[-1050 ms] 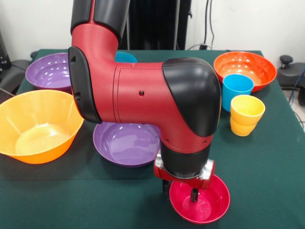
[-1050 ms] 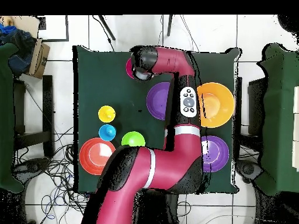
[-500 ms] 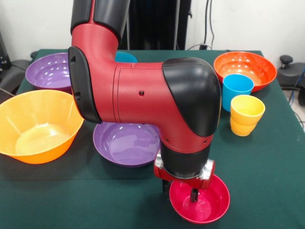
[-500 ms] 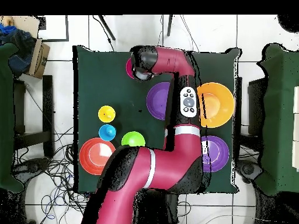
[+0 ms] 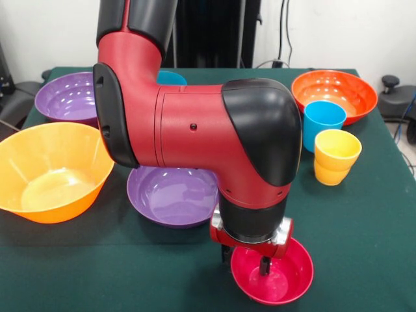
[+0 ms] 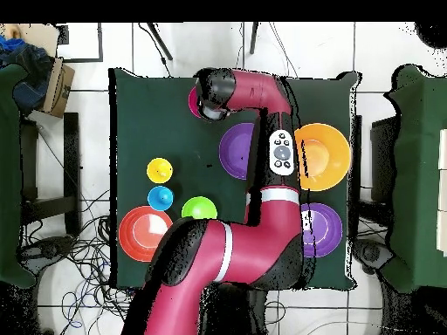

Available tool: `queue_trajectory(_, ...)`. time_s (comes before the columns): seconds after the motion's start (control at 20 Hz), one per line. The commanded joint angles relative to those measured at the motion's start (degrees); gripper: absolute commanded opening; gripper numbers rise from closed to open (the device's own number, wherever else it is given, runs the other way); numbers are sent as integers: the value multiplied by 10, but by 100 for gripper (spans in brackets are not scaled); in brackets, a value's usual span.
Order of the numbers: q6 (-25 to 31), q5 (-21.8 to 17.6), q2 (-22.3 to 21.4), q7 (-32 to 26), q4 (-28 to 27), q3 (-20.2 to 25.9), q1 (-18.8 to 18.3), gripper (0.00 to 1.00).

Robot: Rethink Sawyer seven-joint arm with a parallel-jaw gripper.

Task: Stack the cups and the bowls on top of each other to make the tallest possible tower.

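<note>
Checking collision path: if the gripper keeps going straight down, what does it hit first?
The magenta bowl: the gripper points down into it, one tip seemingly at the bowl's floor; depth is unclear.

White wall [image 5: 338,29] behind the green-clothed table [image 5: 364,247]; white tiled floor [image 6: 96,57] with cables [image 6: 74,257] and a cardboard box [image 6: 58,87]

Seven bowls in all: two purple ones, one at the far corner [image 5: 65,97] and one in the middle [image 5: 170,195]; one big yellow-orange bowl [image 5: 49,170]; one orange bowl [image 5: 335,91]; one magenta-pink bowl [image 5: 276,273]; one green bowl [image 6: 199,208]; and one blue bowl [image 5: 171,78], mostly hidden. Two cups: one light blue [image 5: 323,120], one yellow [image 5: 337,156].
</note>
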Motion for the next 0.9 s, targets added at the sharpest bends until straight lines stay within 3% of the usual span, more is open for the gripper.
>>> queue_trajectory(0.05,49,-41,-11,-171,-9,16,5,100)
queue_trajectory(0.9,30,-41,-23,-154,13,9,7,100)
